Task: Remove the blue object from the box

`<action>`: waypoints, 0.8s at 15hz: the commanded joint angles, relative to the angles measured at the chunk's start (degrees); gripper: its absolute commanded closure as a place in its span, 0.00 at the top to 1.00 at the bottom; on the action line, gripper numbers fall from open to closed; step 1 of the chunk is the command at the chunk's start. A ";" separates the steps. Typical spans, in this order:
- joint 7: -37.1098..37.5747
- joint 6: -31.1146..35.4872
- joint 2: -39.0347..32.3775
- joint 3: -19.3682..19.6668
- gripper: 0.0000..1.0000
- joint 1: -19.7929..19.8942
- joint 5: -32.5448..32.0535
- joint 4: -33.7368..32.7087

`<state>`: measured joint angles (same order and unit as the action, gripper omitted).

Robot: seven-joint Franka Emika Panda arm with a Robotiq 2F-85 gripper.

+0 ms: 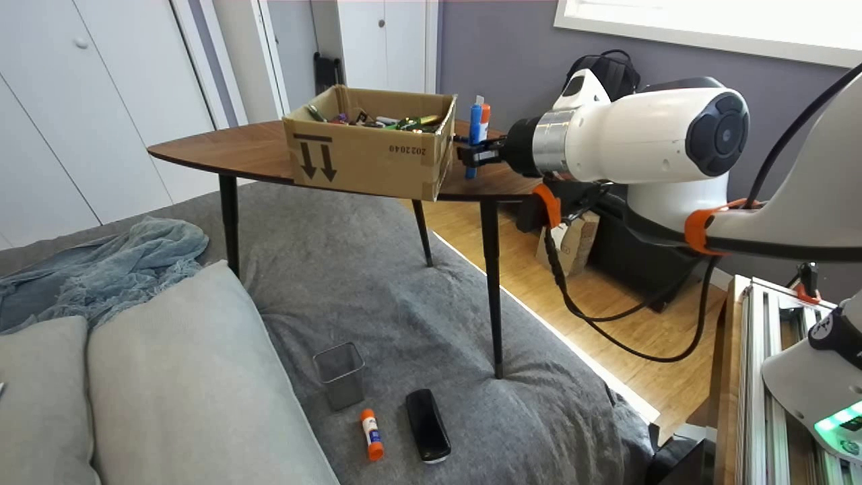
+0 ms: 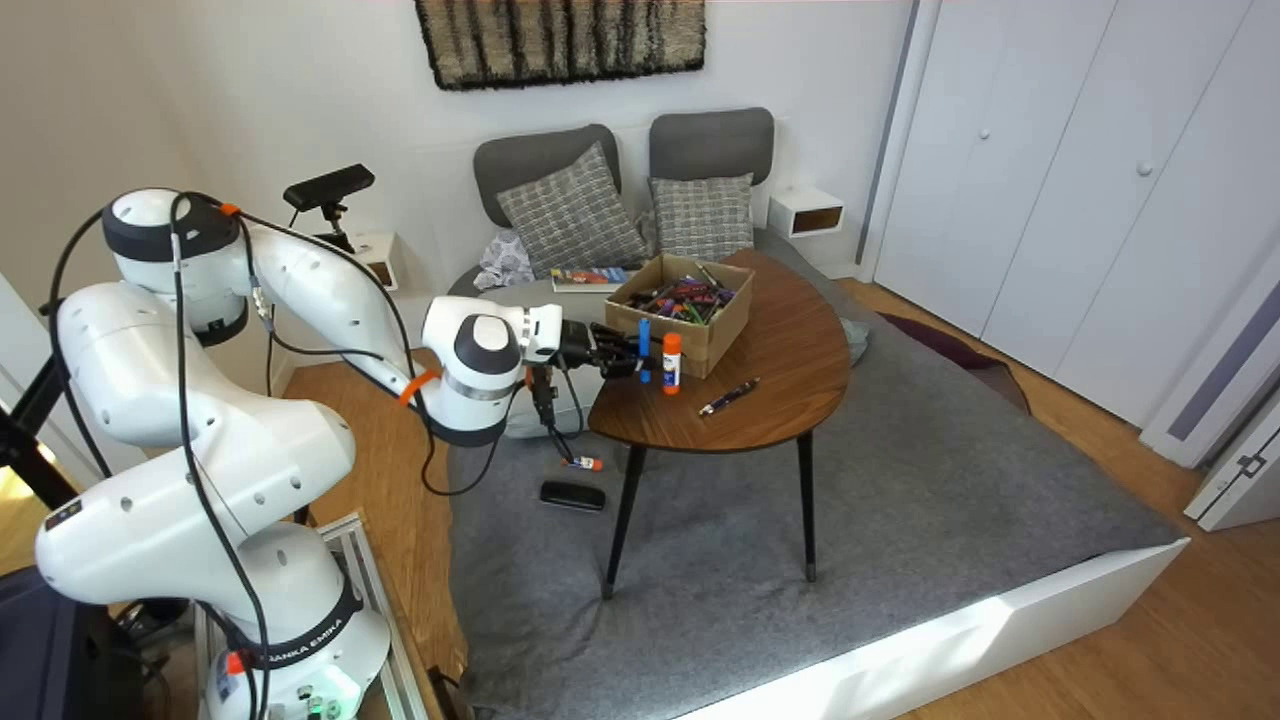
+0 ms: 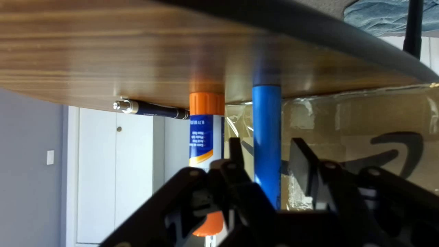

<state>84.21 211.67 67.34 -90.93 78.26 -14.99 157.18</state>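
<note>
The blue object (image 1: 474, 124) is a slim bright blue stick standing upright on the table, outside the box; it also shows in an exterior view (image 2: 644, 340) and the wrist view (image 3: 267, 133). The box (image 1: 377, 165) is a brown carton with black arrows, full of pens and markers; it stands beside and behind the stick, also in an exterior view (image 2: 728, 325). My gripper (image 3: 267, 151) is open, its fingers on either side of the stick with a gap on each side. The stick's upper end is hidden by the gripper in the wrist view, which stands upside down.
An orange-capped glue stick (image 2: 671, 365) stands upright close beside my finger. A dark pen (image 2: 729, 397) lies on the wooden table (image 2: 790, 370). Another glue stick (image 1: 372, 434), a black case (image 1: 427, 424) and a mesh cup (image 1: 339, 377) are on the bed below.
</note>
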 commanded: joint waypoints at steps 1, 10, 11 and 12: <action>1.83 1.52 2.50 -1.00 0.73 0.64 1.77 0.00; -0.20 2.82 -2.89 1.25 1.00 -0.04 -2.83 -0.03; -0.23 2.94 -3.21 1.62 1.00 -0.07 -3.35 -0.03; -0.34 3.03 -4.26 2.12 1.00 -0.08 -4.35 -0.04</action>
<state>84.18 213.69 66.43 -90.74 78.42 -15.98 157.15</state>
